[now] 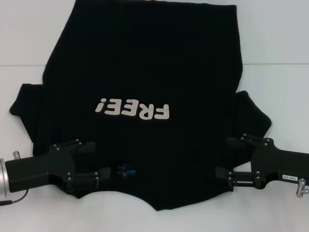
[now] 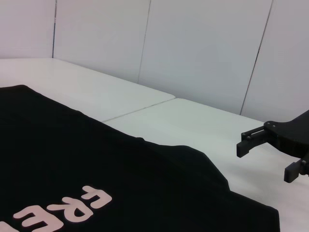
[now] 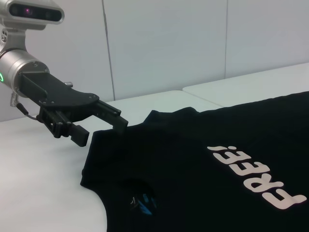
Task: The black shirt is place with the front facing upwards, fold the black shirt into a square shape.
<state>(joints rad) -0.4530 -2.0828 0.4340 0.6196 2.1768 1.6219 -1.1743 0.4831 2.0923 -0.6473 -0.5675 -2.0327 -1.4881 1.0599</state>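
Note:
The black shirt [image 1: 145, 63] lies flat on the white table, front up, with its pale "FREE!" lettering [image 1: 133, 108] reading upside down to me. The collar, with its small blue neck label [image 1: 124, 170], is at the near edge. My left gripper [image 1: 99, 158] is open over the shirt's near left shoulder. My right gripper [image 1: 223, 157] is open over the near right shoulder. The left wrist view shows the shirt [image 2: 96, 169] with the right gripper [image 2: 264, 162] farther off. In the right wrist view the left gripper [image 3: 103, 131] is open at the shoulder edge of the shirt [image 3: 203, 164].
The white table [image 1: 280, 48] extends past the shirt on both sides, with a seam [image 2: 140, 108] between two tabletops. Pale wall panels [image 2: 203, 43] stand behind the table.

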